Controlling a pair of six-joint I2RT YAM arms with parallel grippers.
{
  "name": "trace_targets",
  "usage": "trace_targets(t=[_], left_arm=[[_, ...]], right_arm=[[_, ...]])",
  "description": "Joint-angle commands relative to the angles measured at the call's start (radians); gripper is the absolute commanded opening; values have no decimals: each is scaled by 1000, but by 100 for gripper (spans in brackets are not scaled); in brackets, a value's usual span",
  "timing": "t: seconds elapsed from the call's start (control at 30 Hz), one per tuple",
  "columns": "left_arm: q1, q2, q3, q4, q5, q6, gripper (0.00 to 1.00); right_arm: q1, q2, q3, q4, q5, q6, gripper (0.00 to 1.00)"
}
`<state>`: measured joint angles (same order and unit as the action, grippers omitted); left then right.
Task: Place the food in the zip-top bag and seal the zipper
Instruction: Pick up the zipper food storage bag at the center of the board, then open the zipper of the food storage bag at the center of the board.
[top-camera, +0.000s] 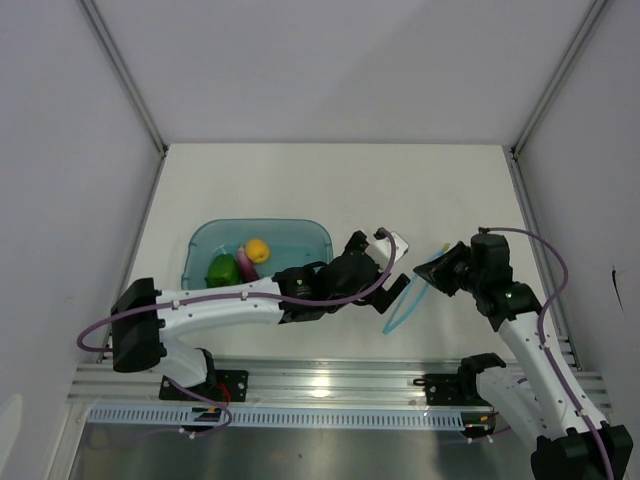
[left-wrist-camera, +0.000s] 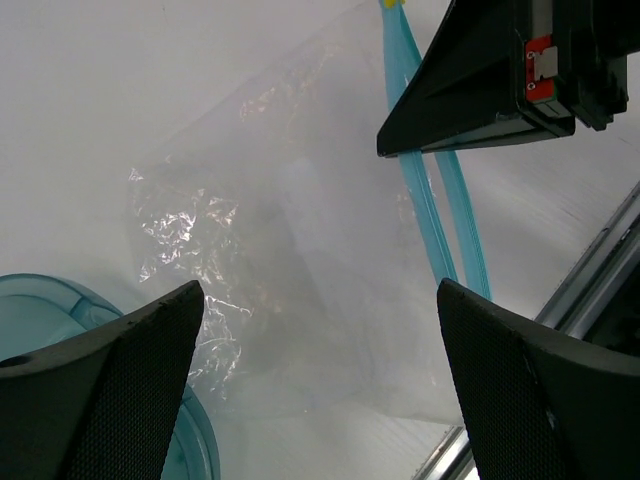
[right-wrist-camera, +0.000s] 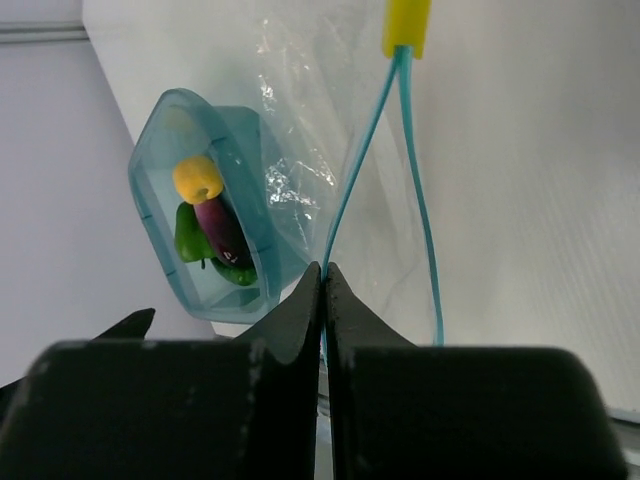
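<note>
The zip-top bag (left-wrist-camera: 280, 220) lies crinkled on the table between my two grippers, its mouth open. The two strips of its zipper (left-wrist-camera: 440, 230) spread apart from a yellow slider (right-wrist-camera: 407, 25). My right gripper (right-wrist-camera: 324, 270) is shut on one zipper strip (right-wrist-camera: 352, 170) and holds it up. My left gripper (left-wrist-camera: 320, 380) is open and empty just above the bag. The food lies in the teal tray (top-camera: 300, 232): yellow fruit (top-camera: 257, 250), green vegetable (top-camera: 221, 269), pink-purple piece (top-camera: 243, 262). The food also shows in the right wrist view (right-wrist-camera: 198, 178).
The tray's corner (left-wrist-camera: 60, 320) lies close beside the bag on its left. The metal rail (top-camera: 320, 385) runs along the near table edge. White walls enclose the table on three sides.
</note>
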<state>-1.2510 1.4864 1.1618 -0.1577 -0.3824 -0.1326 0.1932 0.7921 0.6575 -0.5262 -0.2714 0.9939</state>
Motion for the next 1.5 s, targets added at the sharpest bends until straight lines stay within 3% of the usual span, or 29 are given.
trace_targets(t=[0.0, 0.33, 0.83, 0.97, 1.2, 1.3, 1.33, 1.4, 1.47], left_arm=[[-8, -21, 55, 40, 4, -28, 100], [-51, 44, 114, 12, 8, -59, 100], [-53, 132, 110, -23, -7, -137, 99], [-51, 155, 122, -58, -42, -159, 94], [-1, 155, 89, -29, 63, -193, 67], [34, 138, 67, -14, 126, -200, 33], [39, 134, 64, -6, 148, -197, 15], [48, 126, 70, -8, 168, -191, 1], [53, 124, 84, -14, 198, -199, 1]], right_arm=[[23, -31, 41, -74, 72, 25, 0], [109, -57, 50, -77, 127, 81, 0], [132, -80, 96, -84, 127, 109, 0], [137, -83, 114, -93, 121, 106, 0], [150, -88, 113, -86, 104, 97, 0], [153, -91, 113, -87, 97, 68, 0], [153, -91, 116, -90, 100, 55, 0], [155, -96, 119, -106, 107, 8, 0], [155, -91, 137, -126, 116, -46, 4]])
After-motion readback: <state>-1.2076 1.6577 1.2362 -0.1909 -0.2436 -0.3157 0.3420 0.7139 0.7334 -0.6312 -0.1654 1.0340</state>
